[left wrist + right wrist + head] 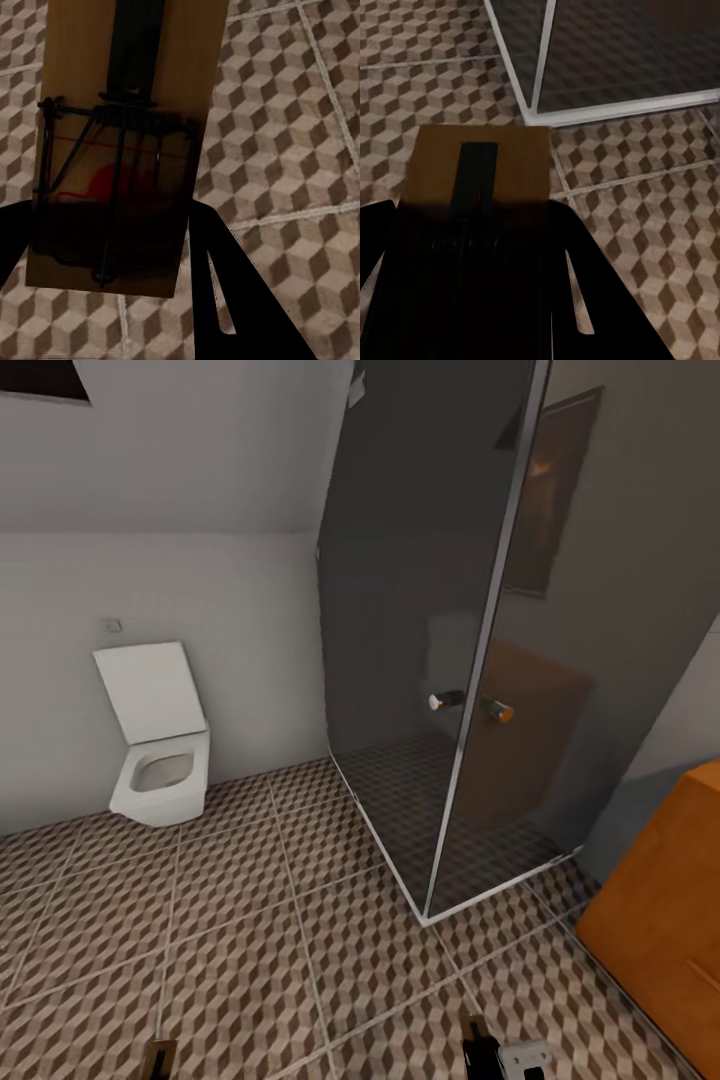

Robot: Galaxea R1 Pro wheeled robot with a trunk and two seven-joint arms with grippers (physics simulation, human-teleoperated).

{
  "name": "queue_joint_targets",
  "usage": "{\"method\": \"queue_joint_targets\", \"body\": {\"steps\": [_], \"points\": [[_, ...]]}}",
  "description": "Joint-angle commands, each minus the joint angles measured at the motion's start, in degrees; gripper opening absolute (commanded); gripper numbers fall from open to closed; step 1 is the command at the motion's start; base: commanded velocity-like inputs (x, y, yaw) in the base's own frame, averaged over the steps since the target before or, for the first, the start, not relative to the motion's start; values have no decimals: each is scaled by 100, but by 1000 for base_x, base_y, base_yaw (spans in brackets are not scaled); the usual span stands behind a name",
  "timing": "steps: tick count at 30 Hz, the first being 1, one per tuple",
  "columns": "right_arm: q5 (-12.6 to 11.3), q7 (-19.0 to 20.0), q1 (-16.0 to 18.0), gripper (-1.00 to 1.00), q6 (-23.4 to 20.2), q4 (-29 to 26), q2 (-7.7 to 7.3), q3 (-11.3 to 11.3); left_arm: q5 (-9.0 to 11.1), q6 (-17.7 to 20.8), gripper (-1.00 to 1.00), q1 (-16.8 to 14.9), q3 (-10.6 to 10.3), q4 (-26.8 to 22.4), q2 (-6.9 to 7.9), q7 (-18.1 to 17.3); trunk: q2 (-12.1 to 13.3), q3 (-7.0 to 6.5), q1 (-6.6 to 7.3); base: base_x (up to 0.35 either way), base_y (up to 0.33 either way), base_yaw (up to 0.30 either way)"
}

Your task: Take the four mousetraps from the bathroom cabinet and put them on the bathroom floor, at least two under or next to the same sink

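Two traps in hand: each wrist camera looks along a small flat brown wooden mousetrap with dark wire parts, so both arms are loaded, presumably so two go to the floor in one trip.
Left gripper point(112, 247): its dark fingers point(240, 300) flank the long edges of the left mousetrap point(124, 142) and pinch it; the board is carried flat, wire spring and red mark facing the camera, above the tiles.
Right gripper point(472, 262): its fingers point(592, 292) pinch the right mousetrap point(476, 169) the same way, board level, so it can probably be lowered without tipping.
Floor: the cube-patterned brown, beige and cream tiled bathroom floor point(250, 950) lies under both traps, apart from them.
Shower: a dark glass enclosure with a pale metal frame point(480, 660) stands at one o'clock in the head view.
Toilet: a white wall-hung toilet with raised lid point(160, 760) at ten o'clock.
Cabinet: the orange-brown wooden cabinet point(665, 920) at four o'clock, close by the right arm.
Judgement: the robot looks to be in transit, with the traps held clear of the tiles until it reaches a sink.
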State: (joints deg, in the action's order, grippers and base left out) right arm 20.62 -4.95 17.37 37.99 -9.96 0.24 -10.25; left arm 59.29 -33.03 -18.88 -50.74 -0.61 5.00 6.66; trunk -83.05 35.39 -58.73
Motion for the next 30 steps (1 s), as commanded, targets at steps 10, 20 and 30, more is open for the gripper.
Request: {"method": "queue_joint_targets", "body": {"steps": [10,20,30], "points": [[46,-24,3,-100,15,3,2,-22,-23,-1,-100,-1,-47,-9,-13,81,-2,-20,0,0,0,240],[48,-24,3,-100,16,3,2,-21,-23,0,-100,-1,-47,-7,-16,81,-2,-46,0,0,0,241],[48,-24,3,-100,15,16,2,-21,-23,-1,-100,-1,-48,-6,-16,81,-2,-69,0,0,0,241]]}}
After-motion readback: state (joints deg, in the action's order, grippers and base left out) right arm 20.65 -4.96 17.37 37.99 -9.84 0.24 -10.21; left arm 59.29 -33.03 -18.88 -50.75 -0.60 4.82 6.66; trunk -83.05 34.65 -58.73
